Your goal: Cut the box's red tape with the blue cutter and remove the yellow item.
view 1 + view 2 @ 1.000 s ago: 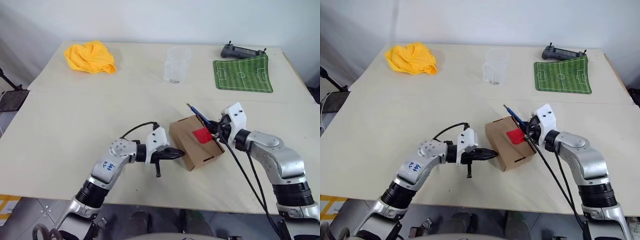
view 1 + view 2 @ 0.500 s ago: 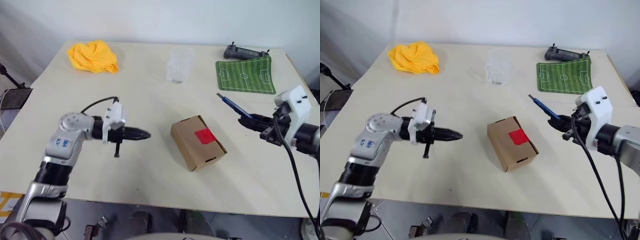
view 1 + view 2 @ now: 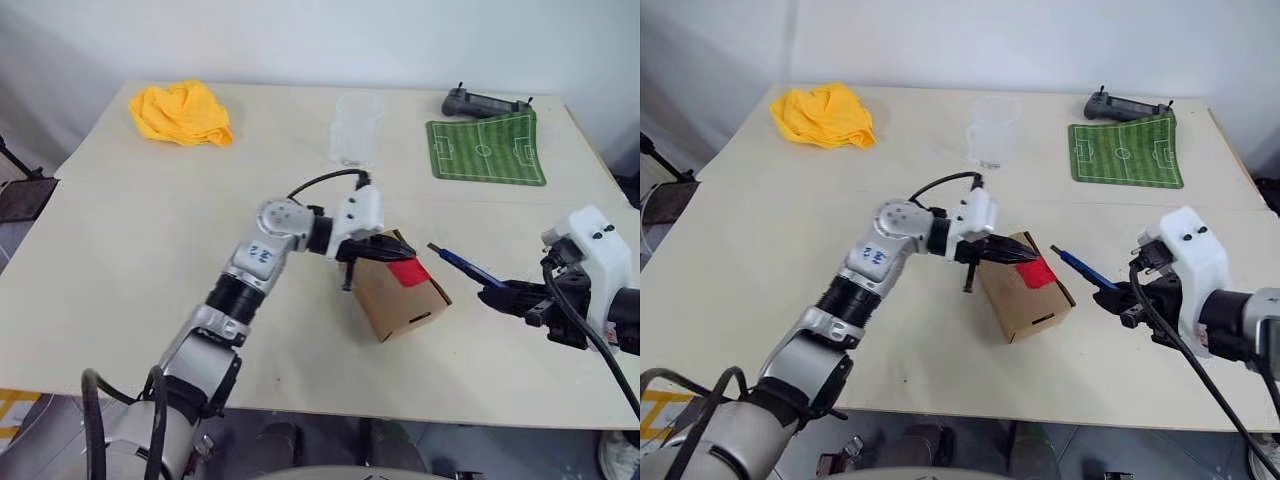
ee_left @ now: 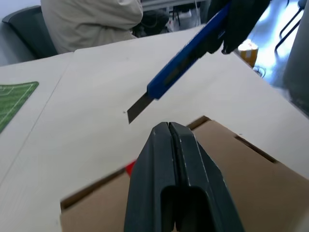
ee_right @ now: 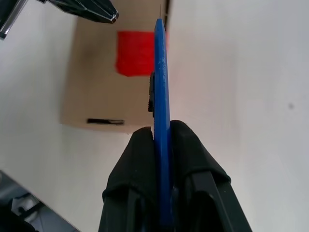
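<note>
Box (image 3: 397, 286) sits mid-table, red tape (image 3: 405, 271) on its top face, flaps closed; I see my left gripper (image 3: 383, 248) clenched, empty, fingertips over the box's top near the tape; right gripper (image 3: 512, 298) grasps the blue cutter (image 3: 463, 266), blade out, pointing at the box but held apart from it, off its right side; yellow cloth (image 3: 181, 113), cup (image 3: 355, 130) and green mat (image 3: 486, 148) lie at the far edge.

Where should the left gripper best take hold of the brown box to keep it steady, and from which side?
Probably by the box edge facing the left gripper, coming from the robot's left: that side lies away from the red tape and the blue cutter.
</note>
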